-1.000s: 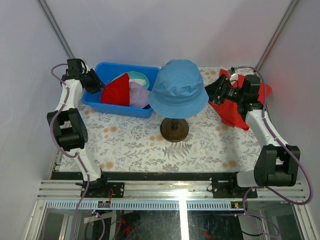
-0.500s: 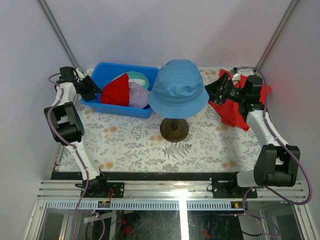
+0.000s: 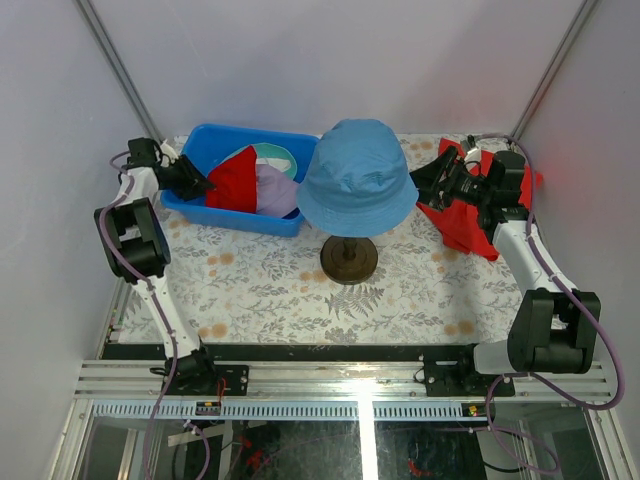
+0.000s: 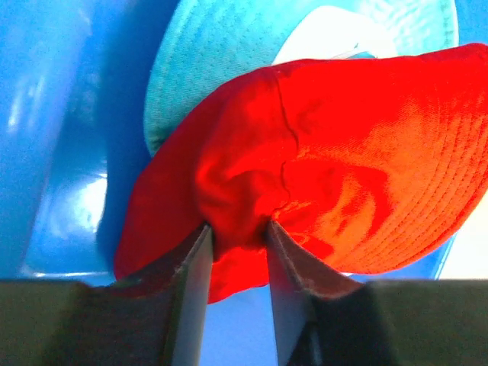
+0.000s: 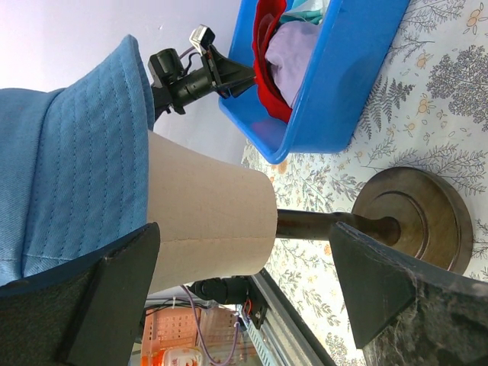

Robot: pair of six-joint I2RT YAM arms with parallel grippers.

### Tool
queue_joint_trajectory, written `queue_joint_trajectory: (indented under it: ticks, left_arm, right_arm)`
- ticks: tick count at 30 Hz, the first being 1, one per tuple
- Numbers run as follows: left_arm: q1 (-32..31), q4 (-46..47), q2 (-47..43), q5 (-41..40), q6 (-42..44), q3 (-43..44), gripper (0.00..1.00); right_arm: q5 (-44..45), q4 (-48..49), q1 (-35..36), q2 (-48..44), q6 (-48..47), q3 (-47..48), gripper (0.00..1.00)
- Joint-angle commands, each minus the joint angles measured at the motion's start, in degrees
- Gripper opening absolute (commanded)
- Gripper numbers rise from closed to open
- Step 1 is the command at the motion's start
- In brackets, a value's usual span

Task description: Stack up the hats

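Left wrist: left pincer (image 4: 238, 229) is clamping the crumpled red cloth bucket hat (image 4: 343, 145), overlapping a teal cloth hat (image 4: 221, 53) inside the blue plastic bin (image 4: 46, 152); right pincer (image 5: 244, 236) is gaping wide.

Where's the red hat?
The red hat sits back left in the top view, in the blue bin beside the lilac hat, pinched by the left tool.

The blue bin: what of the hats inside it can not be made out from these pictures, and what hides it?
- Teal hat: mostly under the red hat in the left wrist view; only a sliver shows in the top view.
- Lilac hat: lower part behind the bin wall in the right wrist view.
- Pinched fold of the red hat: hidden between the fingers of the left gripper, left wrist view.
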Motion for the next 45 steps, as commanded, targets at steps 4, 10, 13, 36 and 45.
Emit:
queue_joint_trajectory:
  ticks: [4, 10, 13, 36, 45]
  left_arm:
    - [-1.3, 3.6, 3.3, 2.1, -4.1, -0.1, 0.0]
    - [-2.2, 5.4, -3.8, 3.5, -11.2, 2.1, 0.0]
    - [-2.5, 4.6, -8.4, 3.0, -13.8, 4.5, 0.0]
    - [-4.5, 21.0, -25.1, 15.1, -61.1, 24.0, 0.0]
    - [-11.8, 29.6, -23.5, 13.8, -74.4, 28.6, 0.0]
  right_arm:
    - [0.8, 0.2, -0.2, -0.2, 0.0, 1.6, 1.0]
    - [3.9, -8.2, -0.2, -0.2, -5.5, 7.9, 1.0]
    - [6.6, -11.7, -0.3, -0.3, -8.0, 11.9, 0.99]
    - [11.3, -1.4, -0.6, -5.8, 1.9, 32.8, 0.97]
    - [9.0, -2.9, 5.1, -4.9, 8.5, 42.9, 0.96]
